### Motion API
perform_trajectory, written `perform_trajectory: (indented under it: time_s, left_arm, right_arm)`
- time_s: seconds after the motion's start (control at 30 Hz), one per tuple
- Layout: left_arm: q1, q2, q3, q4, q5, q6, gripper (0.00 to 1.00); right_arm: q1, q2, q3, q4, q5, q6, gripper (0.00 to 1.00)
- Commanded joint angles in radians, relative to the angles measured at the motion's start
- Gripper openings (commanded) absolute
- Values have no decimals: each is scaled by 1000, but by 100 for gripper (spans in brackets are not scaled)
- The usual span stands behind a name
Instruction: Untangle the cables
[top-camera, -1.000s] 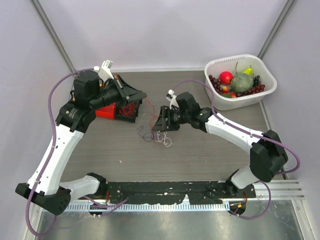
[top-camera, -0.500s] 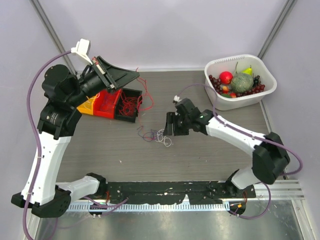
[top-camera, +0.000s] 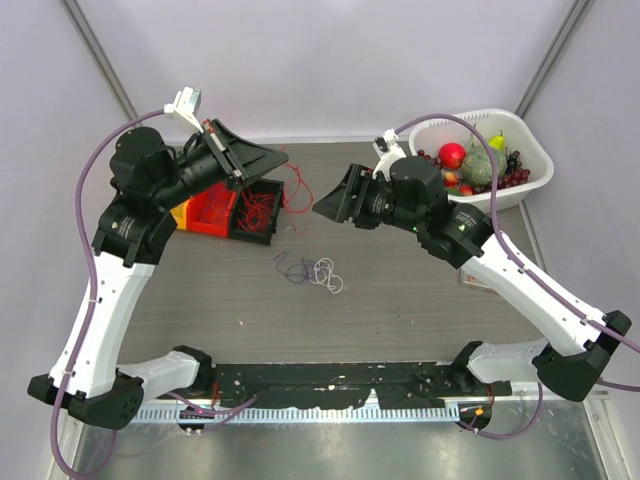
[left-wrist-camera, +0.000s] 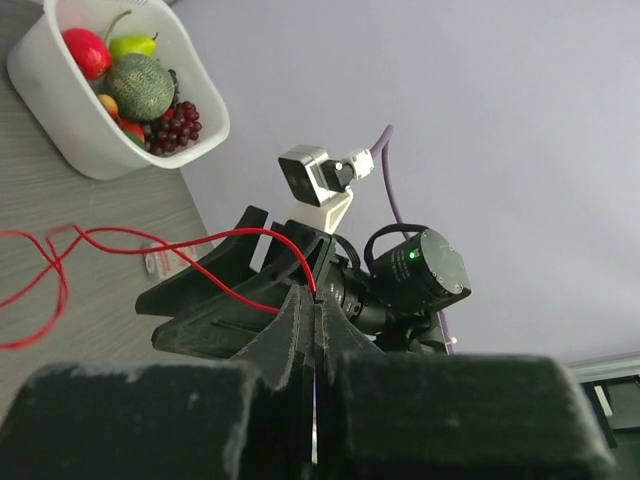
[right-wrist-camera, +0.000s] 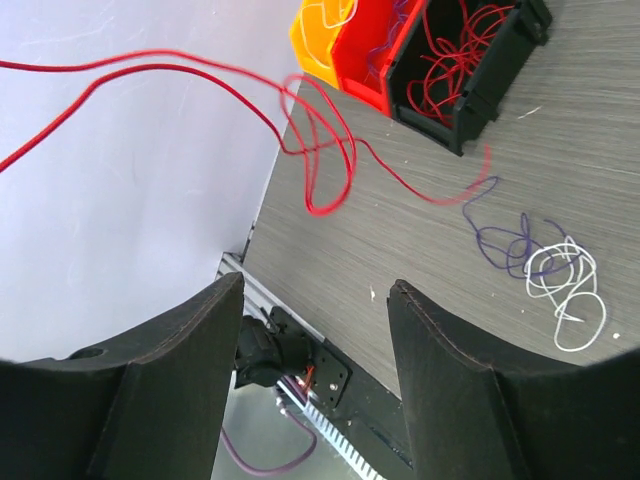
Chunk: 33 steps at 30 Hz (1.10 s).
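Note:
My left gripper (top-camera: 283, 158) is raised above the bins and shut on a thin red wire (top-camera: 294, 190) that hangs down to the table. In the left wrist view the jaws (left-wrist-camera: 315, 300) pinch that red wire (left-wrist-camera: 200, 245), which trails off to the left. My right gripper (top-camera: 323, 206) is open and empty, held high over the table's middle. In the right wrist view (right-wrist-camera: 315, 330) the red wire (right-wrist-camera: 325, 165) loops across, with purple (right-wrist-camera: 500, 240) and white (right-wrist-camera: 565, 285) wires loose on the table. These also show in the top view (top-camera: 312, 271).
A row of orange, red and black bins (top-camera: 225, 210) stands at the back left, the black one holding several red wires (right-wrist-camera: 455, 55). A white basket (top-camera: 535, 175) of fruit stands at the back right. The black base rail (top-camera: 330, 380) runs along the near edge.
My right gripper has lifted off the tangle and risen almost straight up, open. My left gripper has risen a little, still holding the red wire aloft.

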Motion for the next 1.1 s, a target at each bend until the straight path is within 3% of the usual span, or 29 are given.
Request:
perform_trajectory:
  time_s: [0.0,0.43,1.07]
  left_arm:
    - [6,-19,-6,40,30,-8,0]
    - [6,-25,-9,49,37,-16,0]
    - [6,-21,7,86,49,-56,0]
  right_arm:
    - [4,2,58,-44,94,13,64]
    - [36,131,143,-35,102,-8,62]
    - [82,209,114,-46,271,-58,58]
